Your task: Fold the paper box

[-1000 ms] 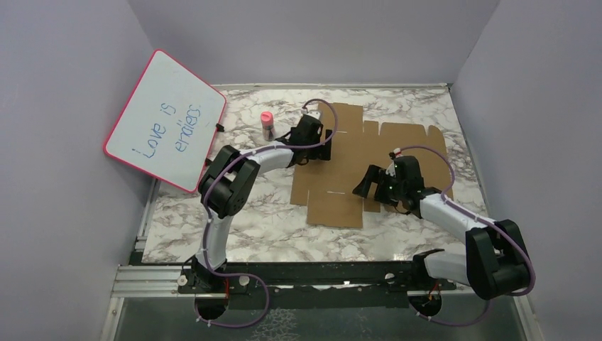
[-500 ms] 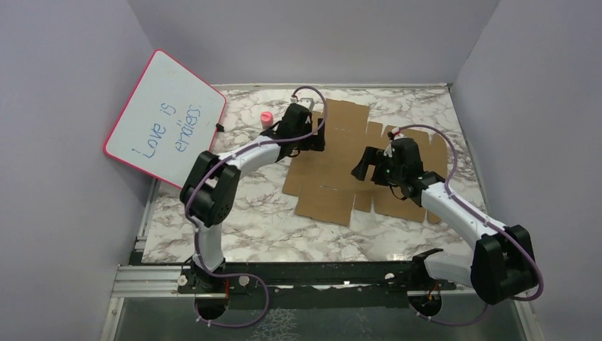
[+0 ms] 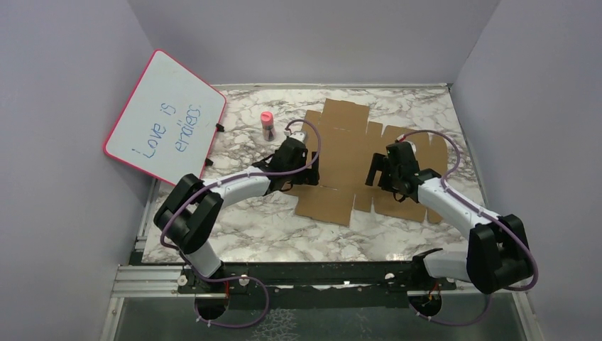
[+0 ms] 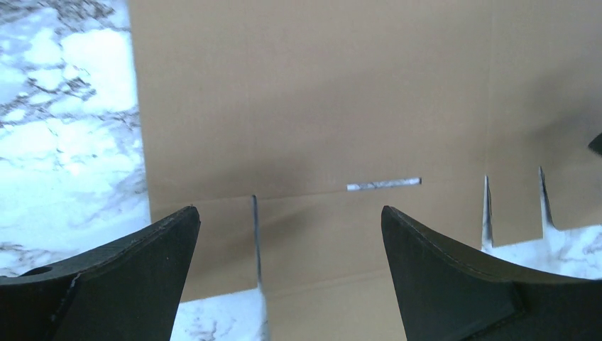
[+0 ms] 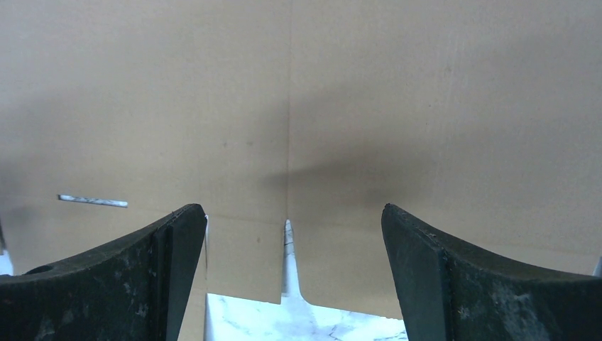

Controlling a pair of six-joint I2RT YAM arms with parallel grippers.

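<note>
The paper box [image 3: 348,160] is a flat brown cardboard sheet with flaps and slits, lying unfolded on the marble table. It fills the left wrist view [image 4: 319,99] and the right wrist view [image 5: 298,106]. My left gripper [image 3: 312,172] hovers over the sheet's left part, jaws open and empty [image 4: 287,273], a slit between its fingers. My right gripper [image 3: 375,170] hovers over the sheet's middle right, jaws open and empty [image 5: 294,273], over a notch at the sheet's edge.
A pink-framed whiteboard [image 3: 165,121] leans against the left wall. A small pink-capped bottle [image 3: 267,126] stands on the table just left of the sheet. Grey walls enclose the marble table [image 3: 248,220] on three sides.
The left arm has swung back toward me from the sheet's far left edge to its left middle. The right gripper has moved a little right. The sheet lies slightly rotated and shifted.
</note>
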